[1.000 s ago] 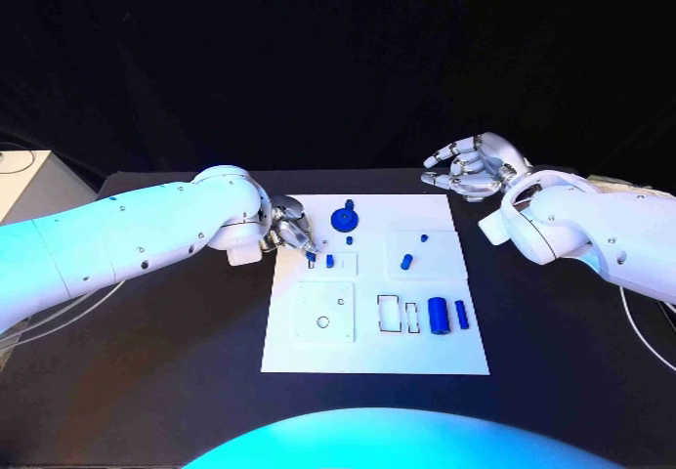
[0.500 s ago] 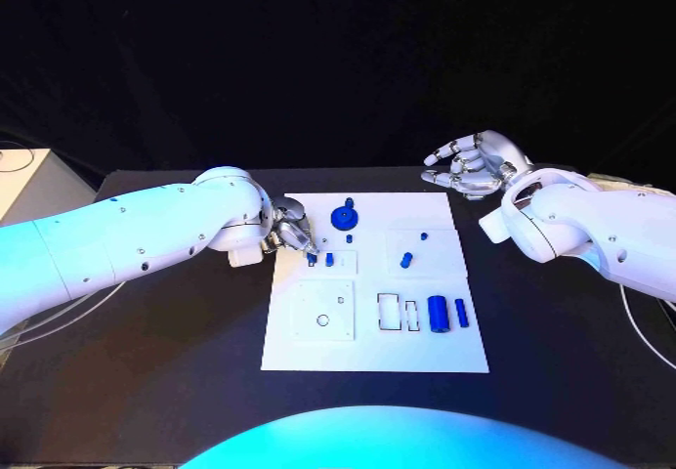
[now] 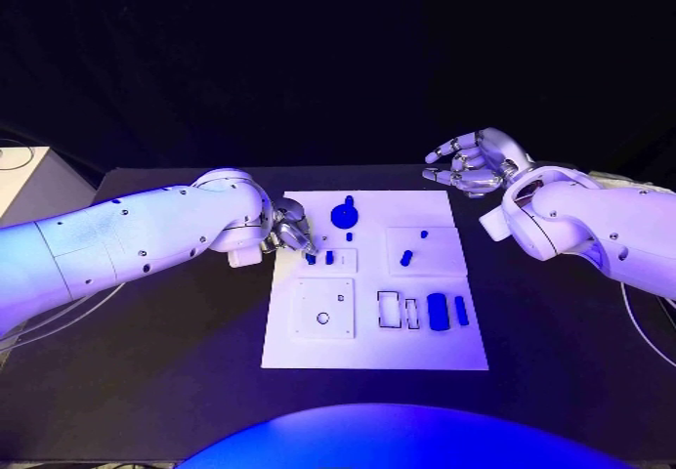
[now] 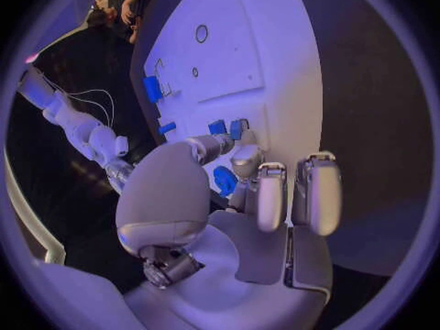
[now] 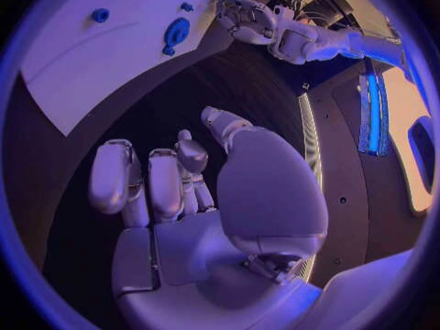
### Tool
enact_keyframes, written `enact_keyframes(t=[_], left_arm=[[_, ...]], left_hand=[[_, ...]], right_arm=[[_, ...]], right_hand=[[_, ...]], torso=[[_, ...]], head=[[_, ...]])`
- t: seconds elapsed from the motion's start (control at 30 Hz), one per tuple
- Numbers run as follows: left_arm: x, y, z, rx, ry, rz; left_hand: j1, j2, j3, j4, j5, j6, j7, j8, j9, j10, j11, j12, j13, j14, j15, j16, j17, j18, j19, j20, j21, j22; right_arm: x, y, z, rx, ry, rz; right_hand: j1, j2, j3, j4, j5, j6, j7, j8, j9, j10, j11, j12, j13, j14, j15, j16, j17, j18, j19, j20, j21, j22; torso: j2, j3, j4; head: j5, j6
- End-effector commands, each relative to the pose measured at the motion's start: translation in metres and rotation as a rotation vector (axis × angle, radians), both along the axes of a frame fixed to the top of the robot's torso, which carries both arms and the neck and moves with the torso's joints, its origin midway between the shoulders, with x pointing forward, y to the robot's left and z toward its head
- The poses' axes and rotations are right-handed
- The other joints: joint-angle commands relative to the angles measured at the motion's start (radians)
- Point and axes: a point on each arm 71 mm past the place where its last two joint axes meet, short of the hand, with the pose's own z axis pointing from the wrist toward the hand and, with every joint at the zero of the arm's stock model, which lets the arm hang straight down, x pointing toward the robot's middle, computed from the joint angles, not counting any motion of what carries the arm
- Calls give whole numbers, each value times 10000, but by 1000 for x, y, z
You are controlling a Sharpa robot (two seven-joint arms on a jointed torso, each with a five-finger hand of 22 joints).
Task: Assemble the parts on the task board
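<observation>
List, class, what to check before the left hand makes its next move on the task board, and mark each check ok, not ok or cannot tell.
1. Left hand is at the task board's left edge: ok.
2. Its fingers are next to a small blue part: ok.
3. Part gripped firmly: cannot tell.
4. Right hand is off the board, holding nothing: ok.
5. Round blue part is clear of the left hand: ok.

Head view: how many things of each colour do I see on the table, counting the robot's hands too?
Blue parts: 8
White task board: 1
Silver hands: 2, the left hand and the right hand
Total: 11
</observation>
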Motion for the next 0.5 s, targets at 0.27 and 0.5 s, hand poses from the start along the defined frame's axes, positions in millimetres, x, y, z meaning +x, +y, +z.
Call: enact_keyframes(t=[0.27,0.5], left_arm=[[0,1,-2,251,-4,50],[0,1,-2,292,-38,62]], left_hand=[[81,-3,1601,-1508,48,38,-42,67,18,61,4,61,12,1040,-53,43,2635,-90,224,-14,36,1209],[62,-26,1627,-1514,82,56,-50,66,19,85,-4,67,25,1040,-61,43,2635,-92,230,-19,41,1217]], right_arm=[[0,1,0,7,-35,157],[0,1,0,5,-31,155]], right_hand=[[-32,80,-20,81,60,-79,-1,46,16,-24,2,-87,-25,-76,-9,-66,-33,108,-55,-32,-35,0],[-32,80,-20,81,60,-79,-1,46,16,-24,2,-87,-25,-76,-9,-66,-33,108,-55,-32,-35,0]], torso=[[1,2,-3],[1,4,-10]], head=[[9,-16],[5,-28]])
